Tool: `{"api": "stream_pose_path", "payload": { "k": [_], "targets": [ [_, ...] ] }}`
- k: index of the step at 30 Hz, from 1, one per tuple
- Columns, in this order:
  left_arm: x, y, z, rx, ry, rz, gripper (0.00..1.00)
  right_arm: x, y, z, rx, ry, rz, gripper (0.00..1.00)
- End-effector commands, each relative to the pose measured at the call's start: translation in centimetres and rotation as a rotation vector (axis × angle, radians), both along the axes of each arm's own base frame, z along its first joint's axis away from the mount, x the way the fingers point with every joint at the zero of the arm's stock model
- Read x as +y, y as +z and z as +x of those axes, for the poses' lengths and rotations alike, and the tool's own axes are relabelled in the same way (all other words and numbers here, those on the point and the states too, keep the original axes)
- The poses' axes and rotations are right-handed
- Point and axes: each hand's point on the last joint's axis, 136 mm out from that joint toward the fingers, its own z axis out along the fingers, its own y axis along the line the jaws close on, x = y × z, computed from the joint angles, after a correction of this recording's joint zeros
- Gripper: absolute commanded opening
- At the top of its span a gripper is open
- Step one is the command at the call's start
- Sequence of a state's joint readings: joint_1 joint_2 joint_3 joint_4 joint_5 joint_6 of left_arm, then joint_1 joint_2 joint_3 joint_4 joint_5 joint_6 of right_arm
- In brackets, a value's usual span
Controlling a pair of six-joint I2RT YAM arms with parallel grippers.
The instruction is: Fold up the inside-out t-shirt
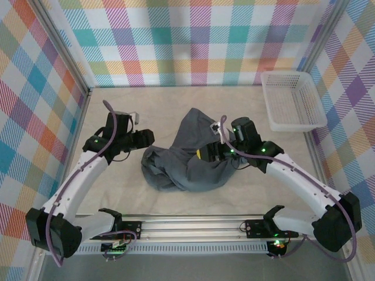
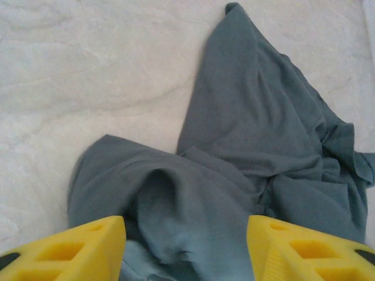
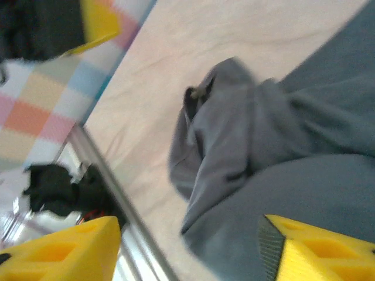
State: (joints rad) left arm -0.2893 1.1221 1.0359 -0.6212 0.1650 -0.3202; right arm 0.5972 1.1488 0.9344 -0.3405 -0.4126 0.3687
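The inside-out t-shirt (image 1: 186, 153) lies crumpled in a dark slate-grey heap in the middle of the table. My left gripper (image 1: 147, 139) hovers at the heap's left edge, open. In the left wrist view its yellow fingers (image 2: 82, 249) stand wide apart over a raised fold of the shirt (image 2: 246, 134), nothing pinched between them. My right gripper (image 1: 203, 154) is over the shirt's right half, also open. In the right wrist view one finger (image 3: 319, 249) is above the grey fabric (image 3: 293, 146) and the other shows against the metal frame.
A white basket (image 1: 291, 100) stands at the back right corner. Checked walls close in the cream table (image 1: 117, 187) on three sides. A metal rail (image 1: 193, 225) runs along the front edge between the arm bases.
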Motion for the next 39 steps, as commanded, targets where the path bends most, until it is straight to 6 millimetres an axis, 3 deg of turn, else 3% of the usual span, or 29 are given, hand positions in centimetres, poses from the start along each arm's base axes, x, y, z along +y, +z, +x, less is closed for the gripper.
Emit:
{"api": "stream_pose_path", "payload": {
  "k": [1, 3, 6, 12, 16, 19, 21, 22, 23, 24, 29, 31, 33, 34, 36, 39],
  "targets": [
    [-2.2, 2.4, 0.2, -0.062, -0.036, -0.137, 0.59, -3.7, 0.9, 4.4, -0.05, -0.291, -0.031, 0.64],
    [-5.4, 0.5, -0.6, 0.049, -0.075, -0.202, 0.58, -4.7, -1.2, 6.0, -0.002, -0.357, -0.141, 0.62],
    [-9.6, -3.0, -1.9, 0.183, -0.138, -0.162, 0.61, -2.6, -4.4, 7.0, 0.101, -0.252, -0.225, 0.59],
    [-10.0, -10.2, -0.9, 0.337, -0.037, -0.015, 0.73, 3.2, -10.5, 6.4, 0.237, -0.022, -0.331, 0.66],
    [-10.7, -13.7, -0.9, 0.409, -0.045, -0.005, 0.69, 5.1, -14.9, 6.5, 0.311, 0.041, -0.384, 0.67],
    [-11.2, -16.4, -2.0, 0.49, -0.061, -0.025, 0.53, 4.7, -17.1, 6.7, 0.351, 0.022, -0.443, 0.53],
    [-11.1, -17.5, -2.7, 0.521, -0.055, -0.055, 0.32, 4.7, -17.1, 6.6, 0.349, 0.023, -0.438, 0.25],
    [-11.0, -17.5, -2.8, 0.517, -0.047, -0.084, 0.19, 4.7, -16.3, 6.6, 0.339, 0.024, -0.42, 0.09],
    [-10.9, -17.0, -2.7, 0.502, -0.041, -0.118, 0.06, 4.6, -15.2, 6.5, 0.324, 0.02, -0.391, 0.0],
    [-10.8, -16.0, -2.4, 0.475, -0.04, -0.143, 0.0, 4.4, -13.6, 6.7, 0.298, 0.002, -0.352, 0.0],
    [-10.2, -7.2, -0.8, 0.219, -0.122, -0.173, 0.0, -0.2, -4.2, 7.4, 0.111, -0.194, -0.056, 0.0],
    [-10.3, -3.9, -0.7, 0.114, -0.174, -0.173, 0.0, -2.0, -1.3, 6.6, 0.009, -0.229, 0.017, 0.0],
    [-9.8, -1.5, -0.6, 0.021, -0.201, -0.152, 0.0, -3.5, 0.3, 5.1, -0.101, -0.246, 0.041, 0.0],
    [-9.3, -0.7, -0.6, -0.017, -0.2, -0.132, 0.0, -4.3, 0.6, 4.1, -0.142, -0.264, 0.066, 0.0],
    [-8.3, -0.4, -0.6, -0.06, -0.183, -0.089, 0.0, -5.4, -1.1, 1.7, -0.169, -0.27, 0.101, 0.0],
    [-7.3, -2.2, -1.4, -0.015, -0.153, -0.057, 0.0, -5.4, -7.2, -2.4, -0.029, -0.188, 0.06, 0.0]
  ]
}}
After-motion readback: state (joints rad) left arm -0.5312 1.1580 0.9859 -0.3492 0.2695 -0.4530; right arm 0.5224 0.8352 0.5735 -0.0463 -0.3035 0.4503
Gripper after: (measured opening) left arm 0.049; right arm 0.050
